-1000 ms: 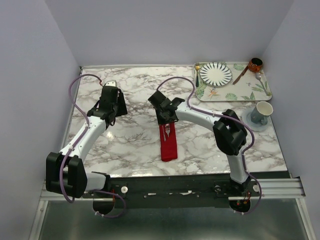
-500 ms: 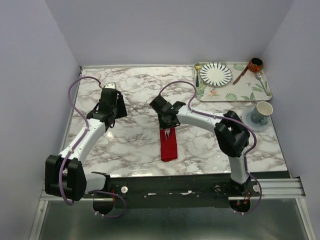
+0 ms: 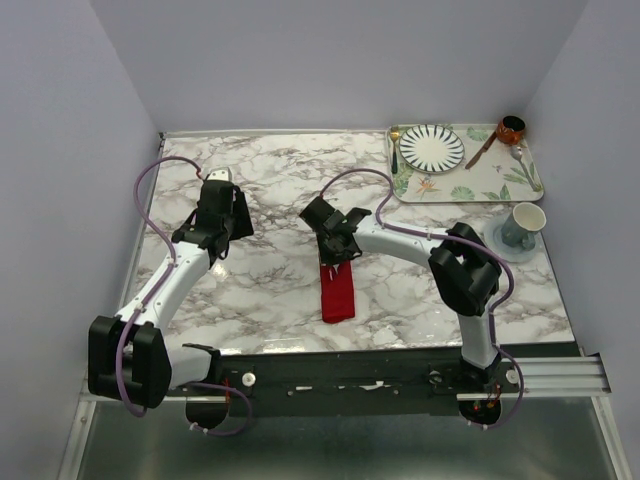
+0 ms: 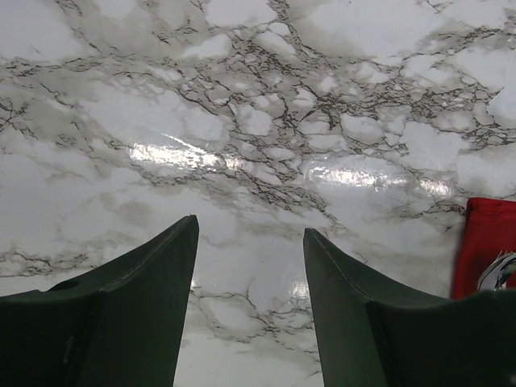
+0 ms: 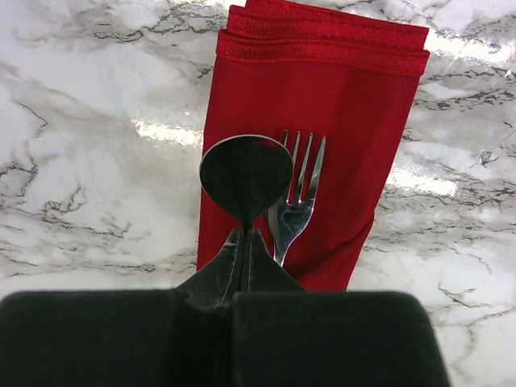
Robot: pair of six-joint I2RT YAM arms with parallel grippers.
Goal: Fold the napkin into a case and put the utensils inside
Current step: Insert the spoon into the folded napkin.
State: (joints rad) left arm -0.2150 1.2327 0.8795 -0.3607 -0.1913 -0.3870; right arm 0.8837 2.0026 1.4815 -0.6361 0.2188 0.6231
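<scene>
- Right gripper (image 5: 244,242): jaws pressed together on the handle of a silver spoon (image 5: 246,171). The spoon's bowl is over the red case (image 5: 322,113) at frame centre; contact with the cloth cannot be told.
- Fork (image 5: 297,201): lies on the case just right of the spoon, tines toward the top.
- Left gripper (image 4: 250,266): fingers wide apart with nothing between them, above the bare marble table (image 4: 242,105).
</scene>
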